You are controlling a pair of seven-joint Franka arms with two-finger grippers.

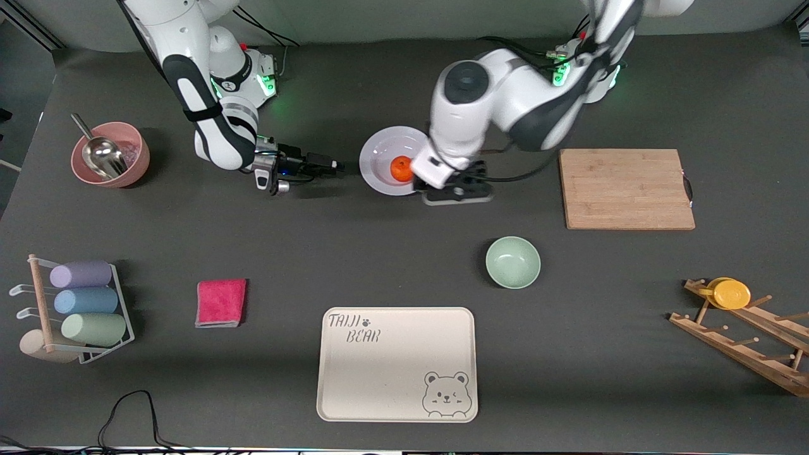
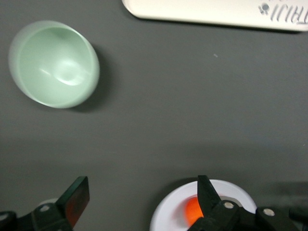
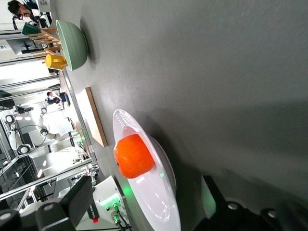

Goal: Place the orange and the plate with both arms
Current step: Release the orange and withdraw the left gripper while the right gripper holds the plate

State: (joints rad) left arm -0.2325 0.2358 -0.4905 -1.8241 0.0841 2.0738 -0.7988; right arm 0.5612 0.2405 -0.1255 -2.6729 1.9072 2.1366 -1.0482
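While the orange [image 1: 400, 168] sat in the plate [image 1: 379, 159] on the table [image 1: 354, 253], we moved our left gripper [image 1: 456, 189] high above it, fingers apart; our right gripper [image 1: 328, 167] waited nearby, fingers apart.

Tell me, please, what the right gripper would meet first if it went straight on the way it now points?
Probably the round white plate: the right gripper lies low and points at its rim, with the small orange fruit resting in its well. Height is uncertain.

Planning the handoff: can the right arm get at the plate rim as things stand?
Probably yes. The right gripper, open, sits beside the plate with bare table between. The left gripper is high above the table; the orange sits in the well.
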